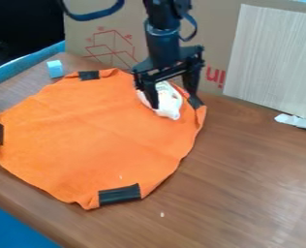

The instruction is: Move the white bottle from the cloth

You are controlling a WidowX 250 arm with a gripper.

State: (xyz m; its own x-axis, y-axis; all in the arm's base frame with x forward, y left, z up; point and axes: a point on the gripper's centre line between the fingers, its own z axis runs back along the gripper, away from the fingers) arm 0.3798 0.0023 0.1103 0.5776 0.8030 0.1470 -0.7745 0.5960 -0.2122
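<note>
Careful now, right at the bottle (170, 104) with the tool (174, 100) spread wide: close too low and risk pinching cloth (84, 131), close off-centre and risk a slip.

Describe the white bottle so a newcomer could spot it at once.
Find the orange cloth on the brown table. Near its upper-right edge, at the gripper, lies the white bottle. It is pale and bulging, unlike the flat black strips along the cloth's edge.
</note>
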